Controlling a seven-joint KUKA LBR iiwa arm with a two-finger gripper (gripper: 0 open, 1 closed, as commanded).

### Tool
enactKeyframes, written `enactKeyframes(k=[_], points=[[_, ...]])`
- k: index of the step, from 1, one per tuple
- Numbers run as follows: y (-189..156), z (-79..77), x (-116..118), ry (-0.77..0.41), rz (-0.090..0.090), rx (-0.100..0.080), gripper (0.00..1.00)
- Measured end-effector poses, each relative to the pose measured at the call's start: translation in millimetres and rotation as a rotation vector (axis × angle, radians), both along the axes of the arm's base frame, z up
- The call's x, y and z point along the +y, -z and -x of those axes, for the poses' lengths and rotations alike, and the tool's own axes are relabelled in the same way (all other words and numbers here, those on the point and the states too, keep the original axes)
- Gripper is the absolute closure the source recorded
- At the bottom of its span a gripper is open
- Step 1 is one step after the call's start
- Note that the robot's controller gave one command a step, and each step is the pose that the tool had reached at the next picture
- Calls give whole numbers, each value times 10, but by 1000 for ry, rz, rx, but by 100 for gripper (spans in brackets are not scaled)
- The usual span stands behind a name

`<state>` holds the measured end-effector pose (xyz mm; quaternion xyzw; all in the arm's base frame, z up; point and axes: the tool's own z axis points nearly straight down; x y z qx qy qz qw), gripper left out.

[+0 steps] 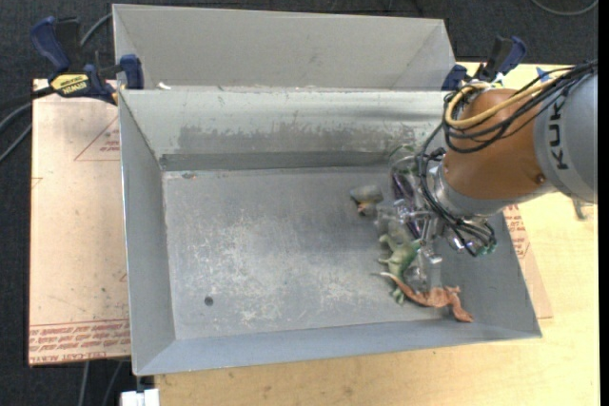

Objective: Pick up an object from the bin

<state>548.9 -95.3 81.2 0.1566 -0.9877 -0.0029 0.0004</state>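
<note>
Gripper [420, 254] low over the near-right part of the bin [247, 233] — whether open or closed, cannot tell. Green toy figure [393, 259] just beside it on the left; orange-brown toy lizard [438, 298] just nearer the front wall. Grey-brown lump [364, 198] lies apart, farther back.

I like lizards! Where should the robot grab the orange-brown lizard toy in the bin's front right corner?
Probably across its slim middle, coming straight down from above. The orange-brown lizard toy lies flat and stretched out on the floor of the bin. The front wall runs close beside it, and a green toy crowds its left end, so a sideways approach looks blocked.
</note>
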Motion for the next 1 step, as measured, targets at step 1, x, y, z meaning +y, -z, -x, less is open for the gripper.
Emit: enactKeyframes(k=[1], points=[[76, 146, -135, 405, 3, -9, 100]])
